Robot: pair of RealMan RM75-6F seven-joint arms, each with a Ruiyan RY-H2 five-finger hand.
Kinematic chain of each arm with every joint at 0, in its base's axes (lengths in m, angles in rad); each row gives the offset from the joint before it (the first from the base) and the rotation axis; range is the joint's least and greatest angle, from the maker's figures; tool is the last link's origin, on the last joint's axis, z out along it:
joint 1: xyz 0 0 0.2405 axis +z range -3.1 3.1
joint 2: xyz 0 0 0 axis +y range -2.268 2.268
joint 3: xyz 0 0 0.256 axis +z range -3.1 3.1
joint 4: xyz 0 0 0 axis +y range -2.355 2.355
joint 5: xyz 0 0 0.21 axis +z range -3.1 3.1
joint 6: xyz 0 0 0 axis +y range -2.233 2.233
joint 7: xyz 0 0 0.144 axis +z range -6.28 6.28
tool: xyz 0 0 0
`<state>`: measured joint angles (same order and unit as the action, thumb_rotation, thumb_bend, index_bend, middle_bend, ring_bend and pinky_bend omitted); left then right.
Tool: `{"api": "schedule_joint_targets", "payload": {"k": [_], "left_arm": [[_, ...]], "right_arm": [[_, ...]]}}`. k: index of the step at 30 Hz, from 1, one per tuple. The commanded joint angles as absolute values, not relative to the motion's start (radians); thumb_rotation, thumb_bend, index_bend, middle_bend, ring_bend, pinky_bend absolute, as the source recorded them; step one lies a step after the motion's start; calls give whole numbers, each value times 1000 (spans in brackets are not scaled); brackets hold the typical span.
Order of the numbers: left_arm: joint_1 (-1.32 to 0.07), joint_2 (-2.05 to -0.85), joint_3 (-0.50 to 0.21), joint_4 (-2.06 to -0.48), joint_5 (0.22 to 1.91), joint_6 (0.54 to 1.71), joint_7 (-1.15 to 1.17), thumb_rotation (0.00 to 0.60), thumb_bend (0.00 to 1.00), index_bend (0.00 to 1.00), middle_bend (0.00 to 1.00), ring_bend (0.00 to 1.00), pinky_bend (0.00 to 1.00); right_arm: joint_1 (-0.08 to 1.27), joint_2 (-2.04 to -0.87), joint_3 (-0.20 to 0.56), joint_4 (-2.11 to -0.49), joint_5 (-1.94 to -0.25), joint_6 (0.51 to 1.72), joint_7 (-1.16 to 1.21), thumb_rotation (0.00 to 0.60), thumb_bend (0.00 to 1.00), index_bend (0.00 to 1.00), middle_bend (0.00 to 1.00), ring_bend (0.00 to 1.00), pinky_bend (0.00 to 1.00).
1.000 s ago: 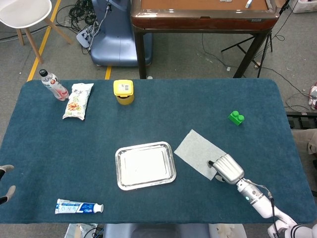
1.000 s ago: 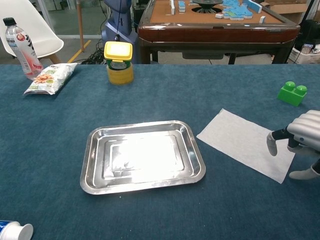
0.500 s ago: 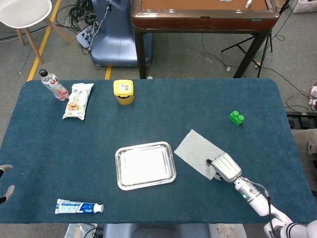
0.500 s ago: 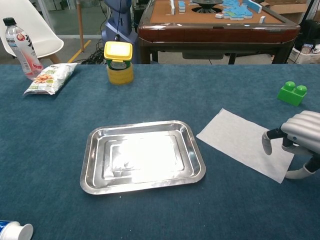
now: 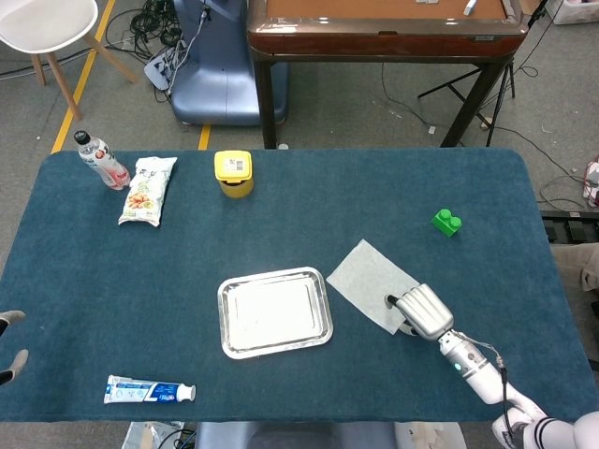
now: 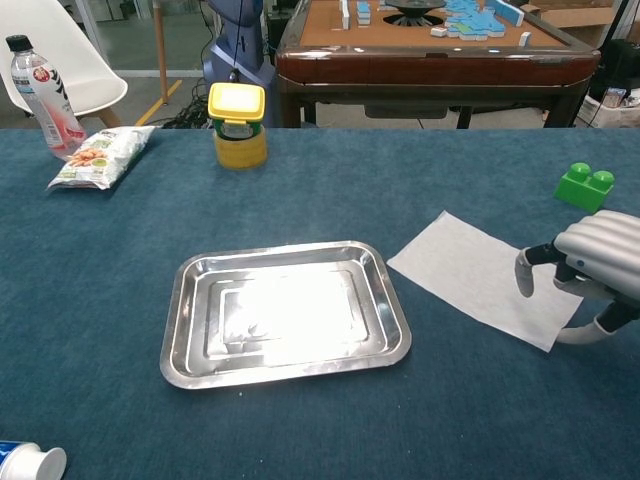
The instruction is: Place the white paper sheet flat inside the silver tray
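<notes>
The white paper sheet (image 5: 368,269) (image 6: 468,272) lies flat on the blue tablecloth, just right of the silver tray (image 5: 225,318) (image 6: 178,322) and apart from it. The tray holds nothing. My right hand (image 5: 421,311) (image 6: 592,262) is at the sheet's near right corner; a finger comes down on top of the paper and the thumb sits at its edge, apart from the finger. My left hand (image 5: 8,341) shows only at the far left edge of the head view, fingers apart and holding nothing.
A green block (image 5: 446,222) (image 6: 585,186) sits behind the right hand. At the back left stand a yellow jar (image 5: 233,173) (image 6: 237,124), a snack bag (image 5: 148,190) (image 6: 100,155) and a bottle (image 5: 101,160) (image 6: 40,95). A toothpaste tube (image 5: 150,390) lies front left.
My right hand has slid left toward the tray, and the paper has shifted a little left with it. The left hand has not moved.
</notes>
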<state>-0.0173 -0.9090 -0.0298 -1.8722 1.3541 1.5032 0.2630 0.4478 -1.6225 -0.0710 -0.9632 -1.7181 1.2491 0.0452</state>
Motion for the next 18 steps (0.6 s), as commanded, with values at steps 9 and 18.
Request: {"api": "schedule_joint_targets", "payload": {"k": [9, 18], "left_arm": [[-16, -908, -30, -1873, 1355, 1505, 262, 600, 294, 302, 352, 286, 508], [-16, -907, -31, -1873, 1355, 1505, 262, 600, 294, 302, 352, 285, 508]], "right_arm": [[458, -1613, -70, -1001, -1694, 1219, 90, 600, 119, 498, 1000, 1000, 1000], [461, -1610, -68, -1016, -1681, 1206, 96, 600, 332, 498, 1000, 1000, 1000]]}}
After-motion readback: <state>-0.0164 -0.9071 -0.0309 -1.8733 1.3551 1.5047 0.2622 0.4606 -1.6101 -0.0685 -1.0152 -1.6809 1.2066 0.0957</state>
